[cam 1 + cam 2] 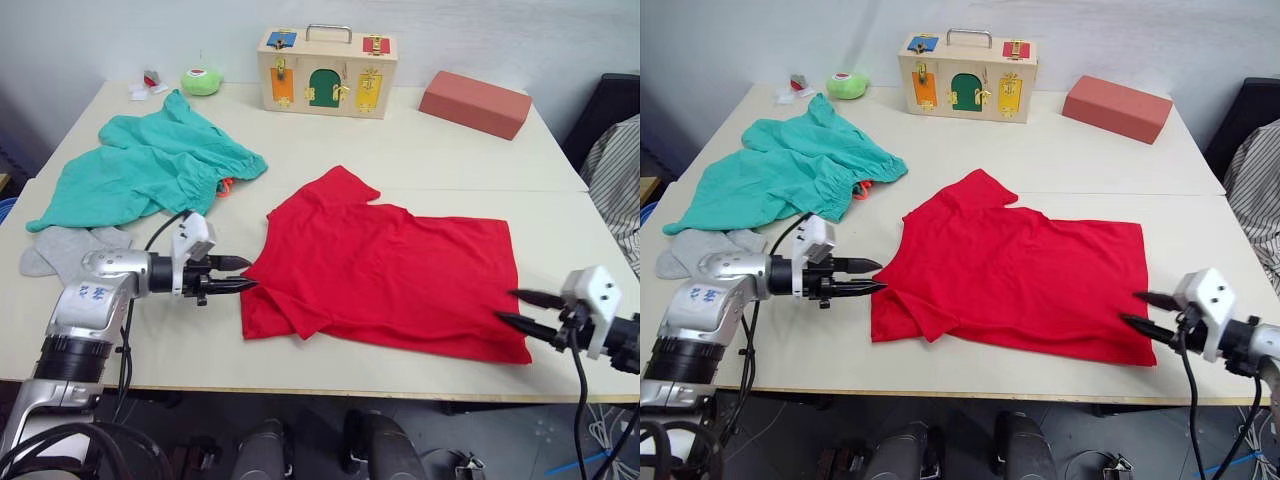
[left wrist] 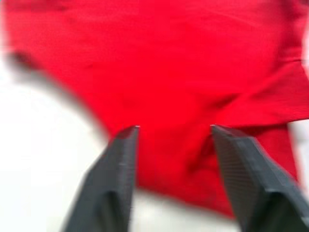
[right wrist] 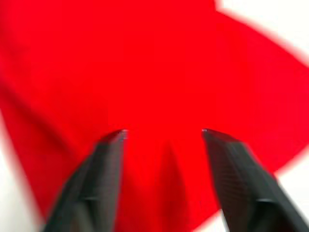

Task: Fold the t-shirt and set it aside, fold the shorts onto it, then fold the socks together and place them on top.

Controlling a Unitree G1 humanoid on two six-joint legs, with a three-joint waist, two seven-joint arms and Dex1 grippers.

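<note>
Red t-shirt [image 1: 385, 275] lying flat on the table [image 1: 420, 150]; left pincer [image 1: 238, 275] and right pincer [image 1: 520, 308], both parted and empty, at its opposite edges.

Head eyes look down over table [image 1: 420, 160]; wrist cameras close on t-shirt [image 2: 193, 72].

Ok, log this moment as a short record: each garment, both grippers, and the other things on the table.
t-shirt: spread on the table, one sleeve folded in
shorts: crumpled, far left
socks: beside the shorts, near edge
left gripper: open, at the shirt's left edge
right gripper: open, at the shirt's right corner
others: wooden latch box, red block, green round thing
</note>
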